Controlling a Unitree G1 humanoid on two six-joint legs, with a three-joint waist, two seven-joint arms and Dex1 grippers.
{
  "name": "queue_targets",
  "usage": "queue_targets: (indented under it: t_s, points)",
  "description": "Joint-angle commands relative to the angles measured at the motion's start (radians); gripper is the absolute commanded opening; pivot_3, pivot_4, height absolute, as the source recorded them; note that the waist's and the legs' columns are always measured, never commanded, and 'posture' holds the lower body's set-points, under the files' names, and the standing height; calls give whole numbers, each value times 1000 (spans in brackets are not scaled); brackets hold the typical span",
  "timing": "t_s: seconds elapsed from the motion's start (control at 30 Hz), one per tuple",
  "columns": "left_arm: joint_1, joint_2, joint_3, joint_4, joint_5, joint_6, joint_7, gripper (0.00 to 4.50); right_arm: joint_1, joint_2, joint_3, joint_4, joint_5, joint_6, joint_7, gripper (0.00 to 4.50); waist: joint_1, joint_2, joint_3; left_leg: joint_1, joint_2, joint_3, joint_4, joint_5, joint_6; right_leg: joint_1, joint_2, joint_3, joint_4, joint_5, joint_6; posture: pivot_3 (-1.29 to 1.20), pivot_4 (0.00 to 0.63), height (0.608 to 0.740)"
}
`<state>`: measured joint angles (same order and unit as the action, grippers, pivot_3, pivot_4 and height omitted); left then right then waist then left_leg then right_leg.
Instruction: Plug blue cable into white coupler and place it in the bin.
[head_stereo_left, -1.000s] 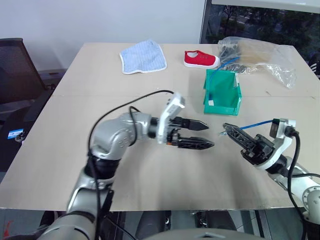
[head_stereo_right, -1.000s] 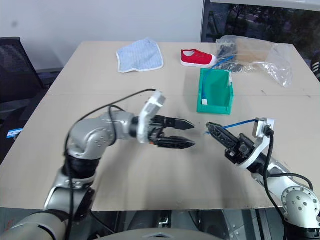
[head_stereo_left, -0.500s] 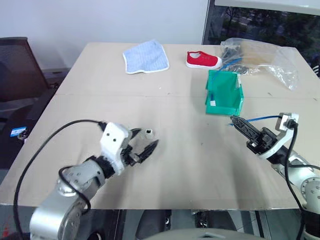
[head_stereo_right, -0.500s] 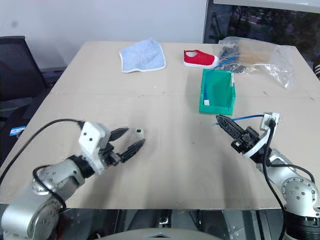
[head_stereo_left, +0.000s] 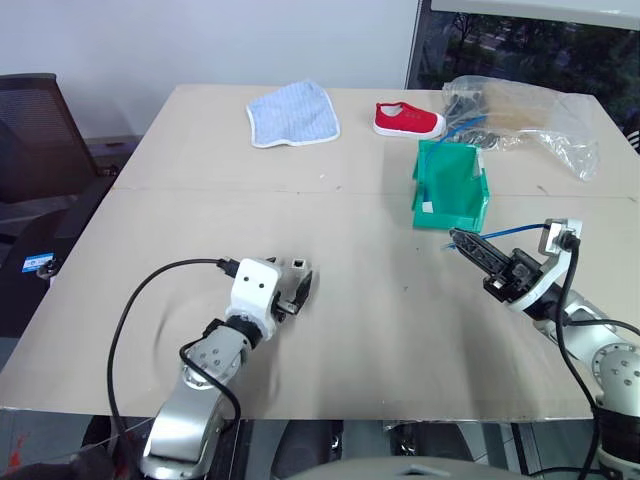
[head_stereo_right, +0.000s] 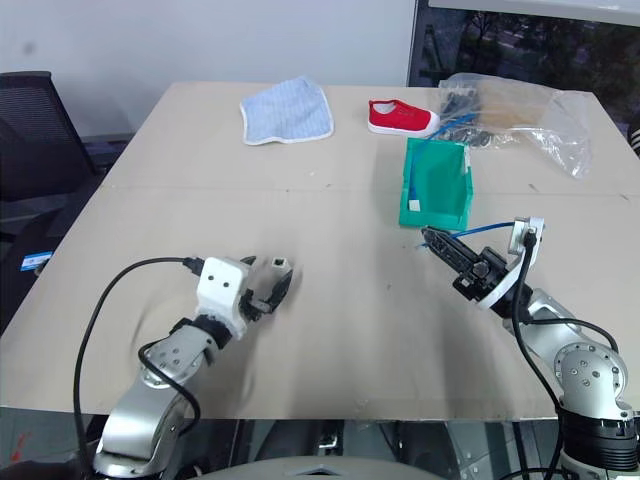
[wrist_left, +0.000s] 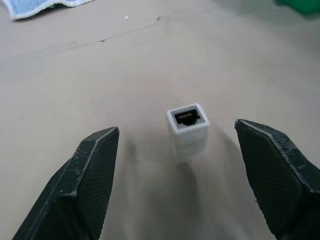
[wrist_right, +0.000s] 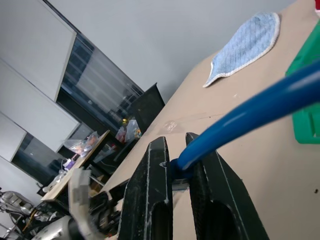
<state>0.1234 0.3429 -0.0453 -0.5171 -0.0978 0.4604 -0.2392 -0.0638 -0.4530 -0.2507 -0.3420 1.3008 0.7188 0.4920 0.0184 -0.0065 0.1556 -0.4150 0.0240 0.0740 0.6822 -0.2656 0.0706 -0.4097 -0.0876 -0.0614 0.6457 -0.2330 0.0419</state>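
Small white coupler, a cube with dark square port, is flanked untouched on the beige tabletop by the wide-open left gripper, while the glossy blue cable is clamped in the closed right gripper near the slant-fronted teal plastic bin.

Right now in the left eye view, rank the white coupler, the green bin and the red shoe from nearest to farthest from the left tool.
1. white coupler, between the left tool's fingers
2. bin, mid-table toward the right
3. red shoe, far edge beyond the bin
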Motion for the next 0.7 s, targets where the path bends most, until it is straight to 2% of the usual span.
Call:
queue_targets:
  t_s: [0.03, 0.33, 0.47, 0.5, 0.57, 0.7]
  points:
    - [-41, -26, -26, 48, 29, -46, 12, 3794, -27, -3, -21, -24, 2, -3, -8, 0, -3, 0, 0, 0, 0, 0, 0, 0, 0, 0, 0, 0, 0, 0, 0, 0, 150, 740]
    - [-89, -63, -61, 115, 60, -65, 8, 3794, -29, 30, -8, -47, -14, -10, -43, 0, -4, 0, 0, 0, 0, 0, 0, 0, 0, 0, 1, -1, 0, 0, 0, 0, 150, 740]
    - [-87, -65, -68, 122, 79, -67, 13, 2003, -31, 31, -16, -51, -14, -8, -50, 0, -4, 0, 0, 0, 0, 0, 0, 0, 0, 0, 1, -1, 0, 0, 1, 0, 150, 740]
    - [-85, -66, -69, 122, 80, -71, 10, 1373, -32, 30, -17, -51, -15, -8, -50, 0, -4, 0, 0, 0, 0, 0, 0, 0, 0, 0, 1, -1, 0, 0, 1, 0, 150, 740]
    - [-87, -68, -69, 126, 81, -76, 4, 550, -35, 30, -16, -48, -18, -9, -50, 0, -4, 0, 0, 0, 0, 0, 0, 0, 0, 0, 0, -1, 0, 0, 0, 0, 150, 740]
    - [-99, -59, -62, 138, 72, -76, -22, 606, -47, 32, -10, -46, -29, -12, -48, 0, -4, 0, 0, 0, 0, 0, 0, 0, 0, 0, 0, -1, 0, 0, 0, 0, 150, 740]
